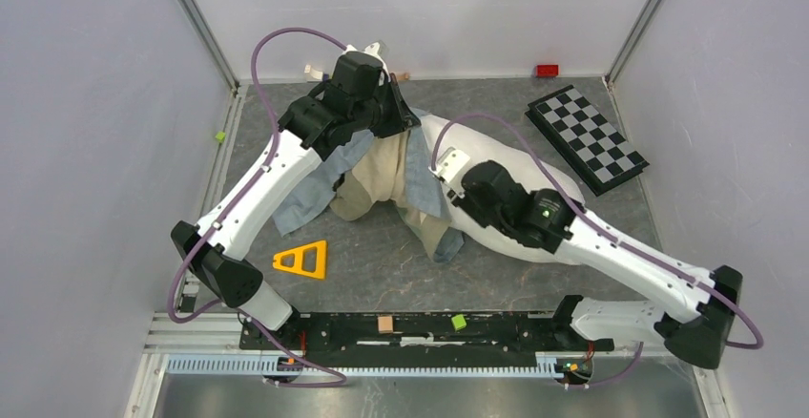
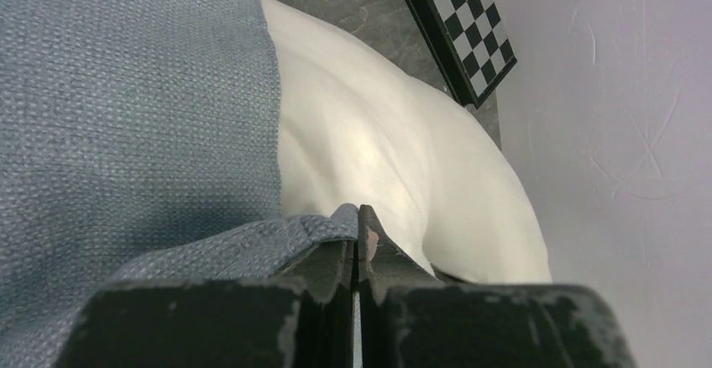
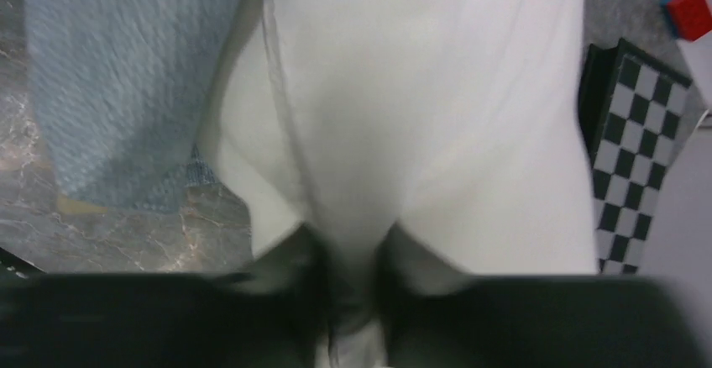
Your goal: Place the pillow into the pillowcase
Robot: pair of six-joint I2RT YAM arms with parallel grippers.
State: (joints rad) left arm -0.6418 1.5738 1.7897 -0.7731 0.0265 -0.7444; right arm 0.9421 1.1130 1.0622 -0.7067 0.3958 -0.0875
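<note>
Left gripper: fingers pressed together on the hem of the pillowcase, the blue-grey weave pinched right at the tips and lifted at the far side of the table
Right gripper: a bunched ridge of the pillow is nipped between my fingers; the view is blurred, so I cannot tell how deep the bite is

Pillow lies mid-table, right of the pillowcase. The cloth drapes over its left end; I cannot tell whether that end is inside the mouth

Handling, my estimate: the pillow is light, plump and yielding, so a pinch takes only skin and stuffing and the rest will sag and drag. A corner or seam looks like the firmer hold. The pillowcase is limp, with a coarse weave that is unlikely to slip; the hem is the only place that holds the mouth open

Room: the checkered board sits just beside the pillow's far right end, with the side wall beyond. There is bare table on the near side, towards the yellow triangle
</note>
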